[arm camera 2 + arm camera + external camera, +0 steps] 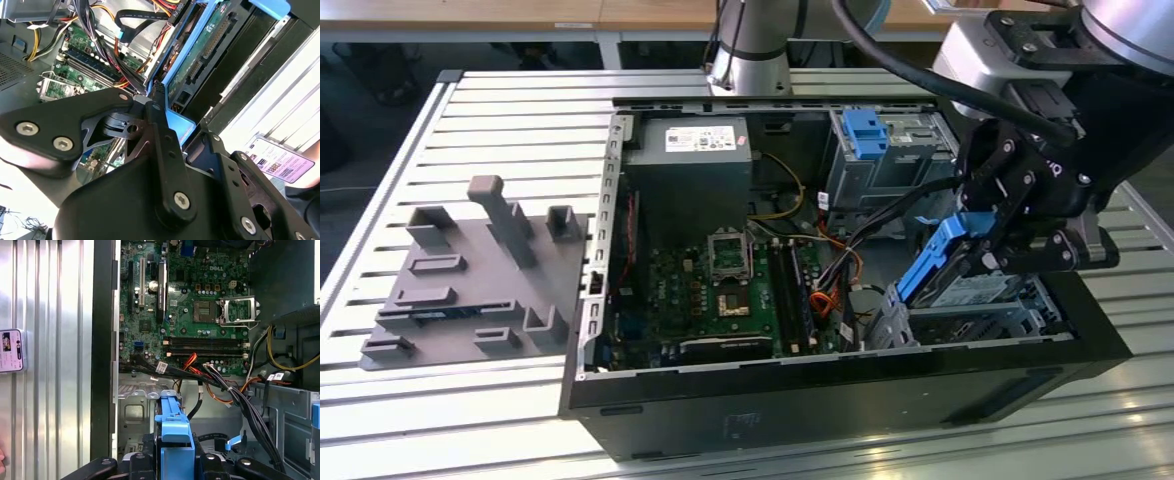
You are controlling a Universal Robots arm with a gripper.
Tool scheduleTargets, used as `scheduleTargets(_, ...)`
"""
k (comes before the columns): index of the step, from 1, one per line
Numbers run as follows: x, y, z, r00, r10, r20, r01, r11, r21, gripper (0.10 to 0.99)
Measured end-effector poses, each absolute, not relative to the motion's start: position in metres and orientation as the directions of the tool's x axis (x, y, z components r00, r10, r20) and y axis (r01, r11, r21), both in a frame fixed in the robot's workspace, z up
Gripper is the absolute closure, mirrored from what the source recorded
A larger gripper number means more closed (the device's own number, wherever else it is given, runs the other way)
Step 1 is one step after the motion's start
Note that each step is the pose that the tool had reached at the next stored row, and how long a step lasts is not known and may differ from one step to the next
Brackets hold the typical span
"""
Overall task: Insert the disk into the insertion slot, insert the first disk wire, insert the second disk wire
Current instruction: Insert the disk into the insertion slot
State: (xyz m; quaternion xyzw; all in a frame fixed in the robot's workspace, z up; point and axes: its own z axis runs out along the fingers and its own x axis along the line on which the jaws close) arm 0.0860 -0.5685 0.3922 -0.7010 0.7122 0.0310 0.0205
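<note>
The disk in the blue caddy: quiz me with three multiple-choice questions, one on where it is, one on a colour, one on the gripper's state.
1. Where is the disk?
A. on the grey fixture plate
B. tilted above the insertion slot
C. flat on the motherboard

2. What colour is its caddy?
A. blue
B. red
C. green

3. What is the gripper doing?
A. open, away from the disk
B. shut on a cable
C. shut on the disk

Answers:
1 B: the exterior view shows it leaning over the slot.
2 A: both wrist views show a bright blue frame.
3 C: the first wrist view shows the gripper clamping the caddy's sides.
</note>
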Motion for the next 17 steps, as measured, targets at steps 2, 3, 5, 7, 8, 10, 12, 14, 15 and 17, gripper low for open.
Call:
scheduleTargets(2,0.0860,-0.5685,0.3915,-0.016,-0.997,-0.073,-1.000,0.015,0.015,0.718)
scheduleTargets(3,0.0859,-0.5685,0.3912,-0.016,-0.997,-0.073,-1.000,0.015,0.015,0.718)
scheduleTargets(5,0.0860,-0.5685,0.3906,-0.016,-0.997,-0.073,-1.000,0.015,0.015,0.718)
scheduleTargets(7,0.0860,-0.5685,0.3901,-0.016,-0.997,-0.073,-1.000,0.015,0.015,0.718)
scheduleTargets(8,0.0860,-0.5685,0.3898,-0.016,-0.997,-0.073,-1.000,0.015,0.015,0.718)
scheduleTargets(10,0.0860,-0.5685,0.3893,-0.016,-0.997,-0.073,-1.000,0.015,0.015,0.718)
scheduleTargets(12,0.0859,-0.5685,0.3888,-0.016,-0.997,-0.073,-1.000,0.015,0.015,0.718)
scheduleTargets(14,0.0859,-0.5685,0.3882,-0.016,-0.997,-0.073,-1.000,0.015,0.015,0.718)
scheduleTargets(15,0.0859,-0.5685,0.3879,-0.016,-0.997,-0.073,-1.000,0.015,0.015,0.718)
scheduleTargets(17,0.0859,-0.5685,0.3875,-0.016,-0.997,-0.073,-1.000,0.015,0.015,0.718)
